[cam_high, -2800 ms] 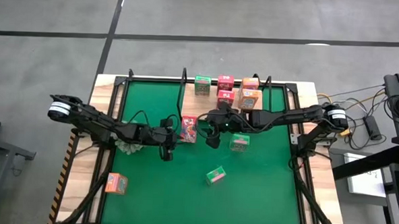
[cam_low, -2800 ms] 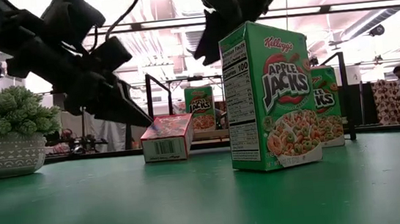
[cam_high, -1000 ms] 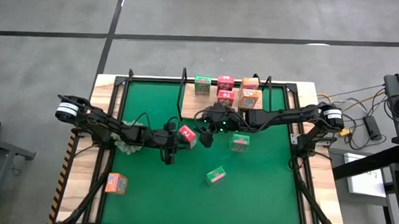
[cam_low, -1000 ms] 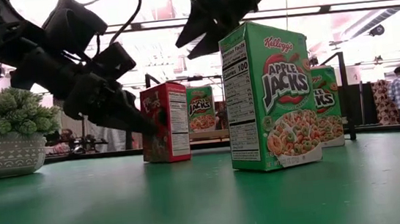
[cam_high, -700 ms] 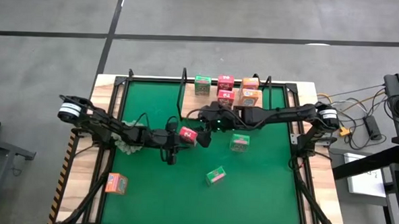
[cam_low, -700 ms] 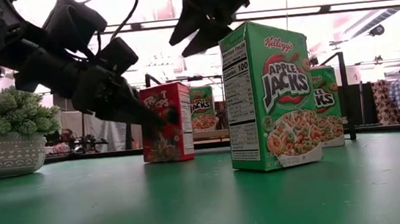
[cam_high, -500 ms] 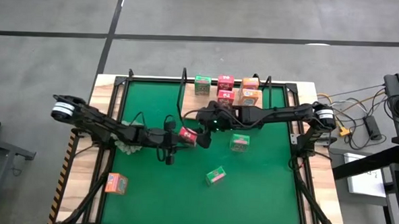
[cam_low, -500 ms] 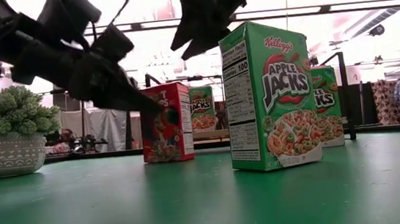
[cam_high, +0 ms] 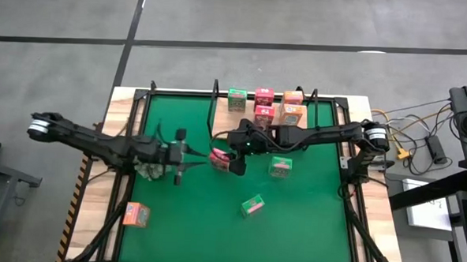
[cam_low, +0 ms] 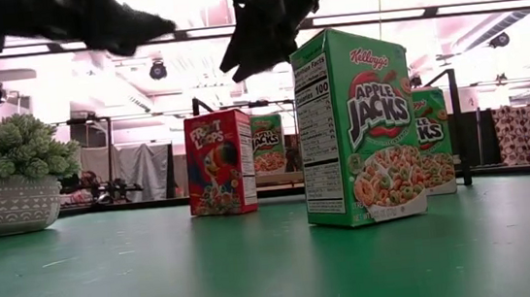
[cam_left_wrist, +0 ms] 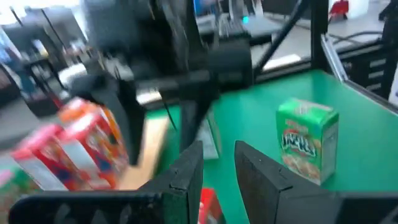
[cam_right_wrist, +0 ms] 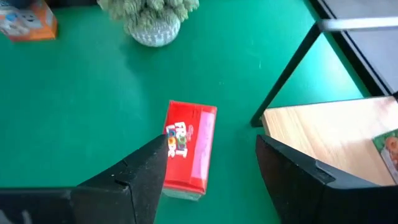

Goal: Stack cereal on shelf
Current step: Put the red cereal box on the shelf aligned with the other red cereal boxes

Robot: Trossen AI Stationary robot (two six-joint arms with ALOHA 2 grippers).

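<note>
A red cereal box [cam_low: 220, 163] stands upright on its bottom end on the green mat, also seen in the high view [cam_high: 218, 156]. My right gripper [cam_right_wrist: 211, 146] hovers open above it, a finger on either side, touching nothing. My left gripper [cam_high: 183, 152] is raised and drawn back to the left of the box; its fingers [cam_left_wrist: 186, 168] stand a little apart with nothing between them. On the shelf [cam_right_wrist: 317, 137] at the far edge stand green [cam_high: 236, 98], pink-red [cam_high: 264, 95] and orange [cam_high: 293, 115] boxes.
Two green boxes [cam_high: 280, 166] [cam_high: 252, 204] stand on the mat right of and nearer than the red one; the near one [cam_low: 358, 125] looms large in the low view. An orange box [cam_high: 136, 214] lies near left. A potted spiky plant [cam_low: 9, 173] sits under the left arm.
My left gripper has let go of the red box, risen and pulled back toward the table's left edge. The box, which it was turning about with its fingertips, now stands free and upright with its printed front showing in the low view. My right gripper has rolled a little above it.
</note>
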